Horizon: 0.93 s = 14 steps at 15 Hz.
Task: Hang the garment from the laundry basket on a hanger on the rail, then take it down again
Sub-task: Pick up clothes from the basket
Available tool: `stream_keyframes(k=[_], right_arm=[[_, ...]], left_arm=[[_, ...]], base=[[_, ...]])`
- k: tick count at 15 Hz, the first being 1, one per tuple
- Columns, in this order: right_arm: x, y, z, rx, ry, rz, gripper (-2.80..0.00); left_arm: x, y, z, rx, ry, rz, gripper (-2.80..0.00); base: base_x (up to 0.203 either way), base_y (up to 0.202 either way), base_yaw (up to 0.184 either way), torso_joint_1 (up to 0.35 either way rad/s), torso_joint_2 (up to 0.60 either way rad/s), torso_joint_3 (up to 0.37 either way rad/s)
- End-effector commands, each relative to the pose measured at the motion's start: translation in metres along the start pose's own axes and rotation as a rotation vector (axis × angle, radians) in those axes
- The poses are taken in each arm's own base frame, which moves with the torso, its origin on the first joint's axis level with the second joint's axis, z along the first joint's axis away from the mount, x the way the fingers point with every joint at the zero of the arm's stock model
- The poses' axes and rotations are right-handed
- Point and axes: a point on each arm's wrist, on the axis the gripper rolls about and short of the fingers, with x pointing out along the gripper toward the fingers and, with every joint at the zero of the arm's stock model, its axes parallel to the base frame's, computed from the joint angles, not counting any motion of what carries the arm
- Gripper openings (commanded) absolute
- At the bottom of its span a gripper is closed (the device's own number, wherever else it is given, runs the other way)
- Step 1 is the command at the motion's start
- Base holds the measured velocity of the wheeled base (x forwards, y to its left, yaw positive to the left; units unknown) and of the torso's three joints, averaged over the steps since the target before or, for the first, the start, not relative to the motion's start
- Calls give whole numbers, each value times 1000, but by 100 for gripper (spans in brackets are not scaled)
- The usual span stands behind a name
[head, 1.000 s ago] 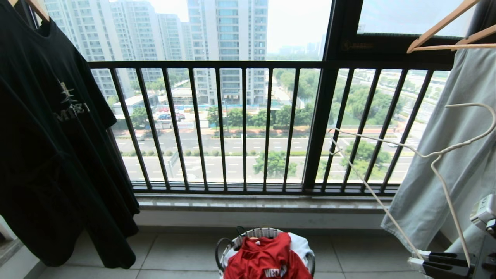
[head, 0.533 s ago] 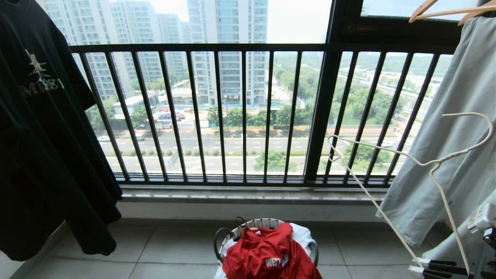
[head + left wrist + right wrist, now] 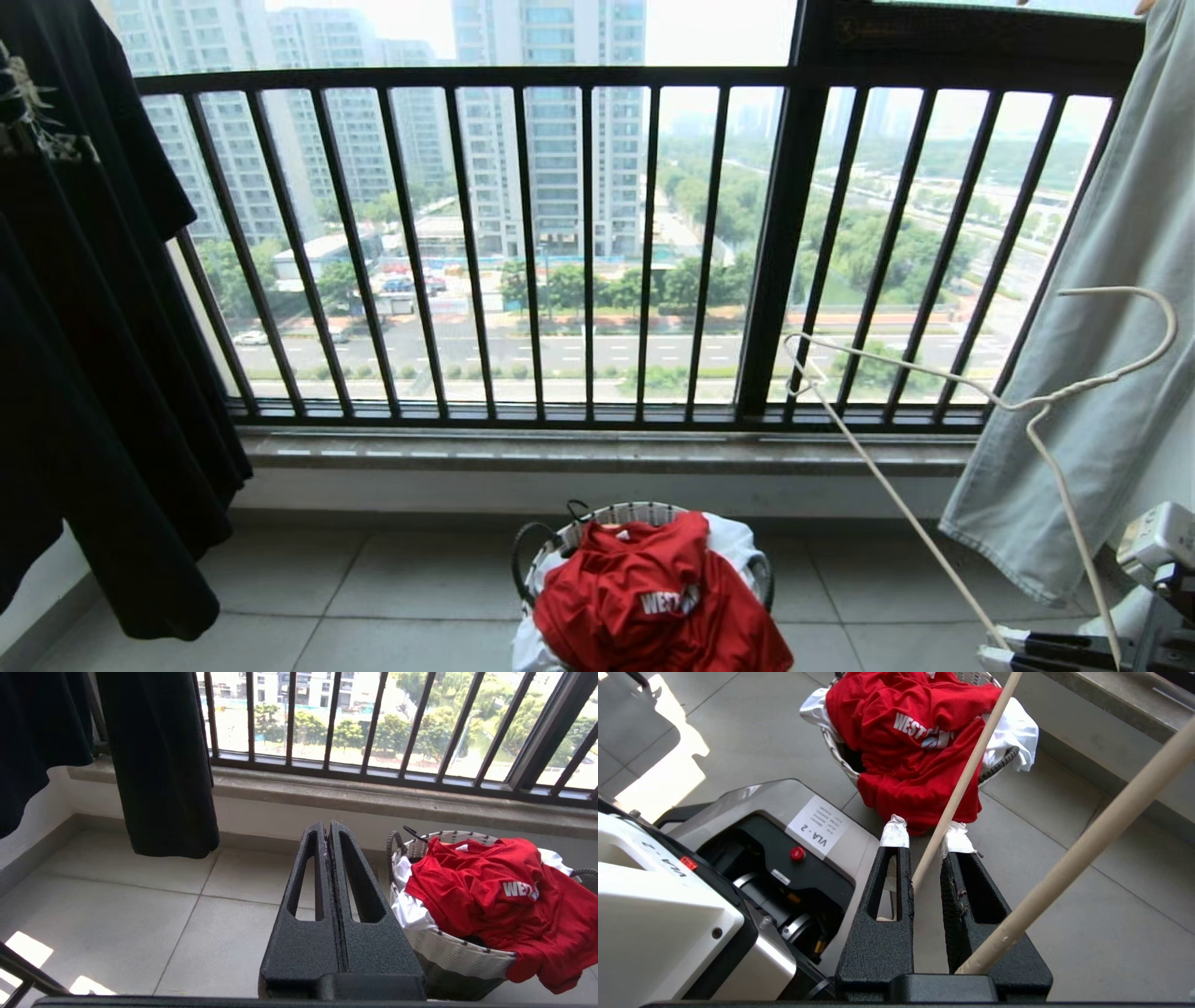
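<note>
Garment (image 3: 653, 597) in laundry basket (image 3: 616, 516) on tiled floor (image 3: 373, 588); right tool (image 3: 924, 849) grips hanger (image 3: 934, 378), left tool (image 3: 329, 833) closed.

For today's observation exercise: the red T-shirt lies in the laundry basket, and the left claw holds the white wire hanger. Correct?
One slip: the right claw, not the left, holds the white wire hanger, as the right wrist view shows. The red T-shirt does lie in the laundry basket.

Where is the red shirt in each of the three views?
Head view: red shirt at bottom centre, heaped on the basket.
Left wrist view: red shirt at right, spilling over the basket rim.
Right wrist view: red shirt at top centre, behind the hanger wire.
Shared landmark: the white "WEST" lettering.
</note>
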Motion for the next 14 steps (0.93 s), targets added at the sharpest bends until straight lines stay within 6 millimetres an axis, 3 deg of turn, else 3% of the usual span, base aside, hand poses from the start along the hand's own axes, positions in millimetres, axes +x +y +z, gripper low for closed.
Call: stream_keyframes(k=[1,6,14], right_arm=[[0,0,1,-2,0,2,-280],[0,0,1,-4,-2,2,-280],[4,-3,6,10,7,-8,-280]], left_arm=[[0,0,-1,-1,5,1,-280],[0,0,-1,-1,5,1,-280],[0,0,-1,-1,6,1,-280]], base=[[0,0,0,-261,345,113],[0,0,0,-113,272,101],[0,0,0,-3,28,40]])
